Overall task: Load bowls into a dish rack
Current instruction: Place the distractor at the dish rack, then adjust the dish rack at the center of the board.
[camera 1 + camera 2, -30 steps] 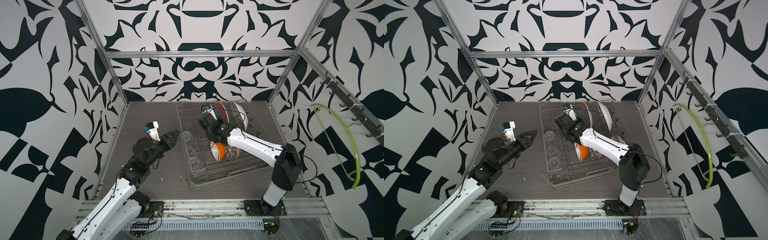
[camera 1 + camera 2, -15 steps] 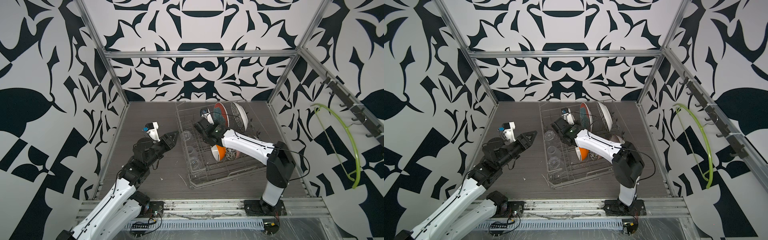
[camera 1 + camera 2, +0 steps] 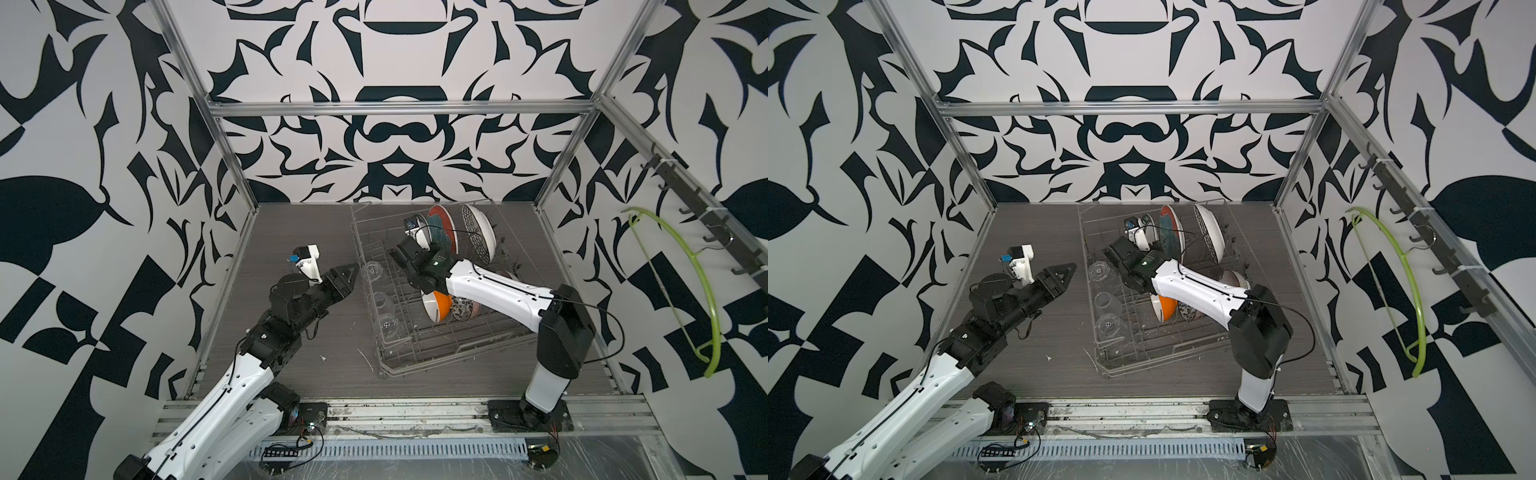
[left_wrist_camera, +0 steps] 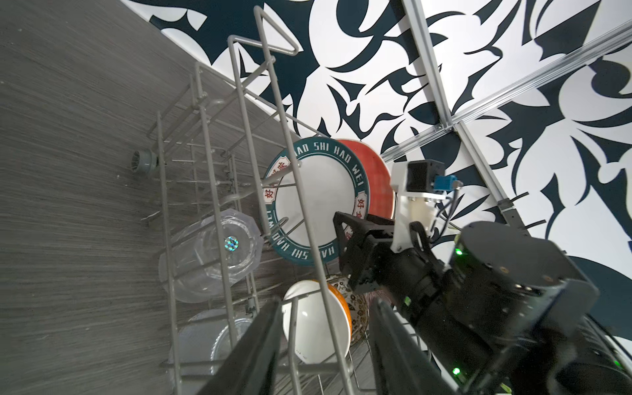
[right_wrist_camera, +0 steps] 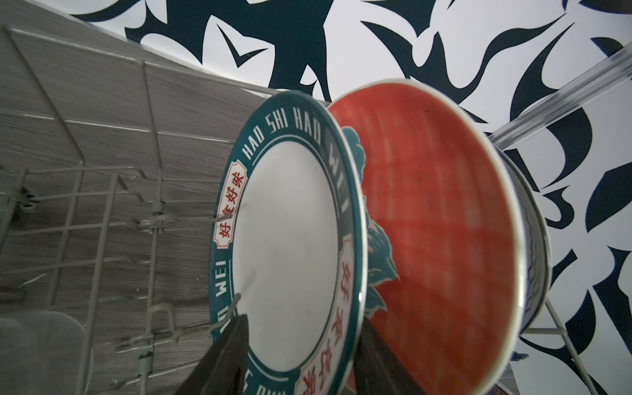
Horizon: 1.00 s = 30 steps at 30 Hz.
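Three bowls, orange [image 3: 437, 311], black-and-white floral [image 3: 462, 309] and pink-striped [image 3: 1234, 277], sit together in the dish rack [image 3: 457, 345], which stands right of centre on the grey table [image 3: 291, 232]. At the rack's far end, the right gripper [image 5: 302, 323] straddles the lower rim of a teal-rimmed plate [image 5: 290, 239]. Its jaws are spread, a finger on each side; contact cannot be told. The left gripper [image 3: 348, 274] hovers just outside the rack, partly spread and empty.
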Available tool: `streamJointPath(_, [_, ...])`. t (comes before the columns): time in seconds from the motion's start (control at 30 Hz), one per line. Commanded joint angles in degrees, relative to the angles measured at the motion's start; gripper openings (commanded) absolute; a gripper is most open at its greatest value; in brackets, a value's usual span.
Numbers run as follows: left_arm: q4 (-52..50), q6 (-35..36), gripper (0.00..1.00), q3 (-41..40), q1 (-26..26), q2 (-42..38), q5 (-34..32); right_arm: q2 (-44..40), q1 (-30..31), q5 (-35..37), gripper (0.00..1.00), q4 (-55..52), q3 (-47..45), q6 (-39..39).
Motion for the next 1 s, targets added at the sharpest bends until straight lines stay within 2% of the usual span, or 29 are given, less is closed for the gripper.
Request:
streamJointPath(0.0, [-1.49, 1.46, 0.47, 2.65, 0.10, 0.91, 0.89, -5.55, 0.29, 0.59, 0.53, 1.07, -0.81, 0.08])
streamJointPath(0.23, [-0.93, 1.65, 0.47, 3.25, 0.06, 2.82, 1.79, -15.86, 3.07, -0.14, 0.50, -0.55, -4.74, 1.23])
streamJointPath(0.53, [0.74, 0.96, 0.46, 4.13, 0.00, 6.65, 3.19, -25.45, 3.75, 6.39, 0.49, -4.74, -11.93, 4.37])
streamJointPath(0.83, [1.15, 1.68, 0.44, 6.81, -2.92, 11.18, 2.45, -34.06, -3.37, 6.16, 0.45, -9.83, -16.35, 5.56])
streamJointPath(0.97, [-1.63, 2.70, 0.39, 9.55, -4.01, 13.13, 1.62, -36.16, -10.03, 2.56, 0.44, -12.49, -17.83, 5.22])
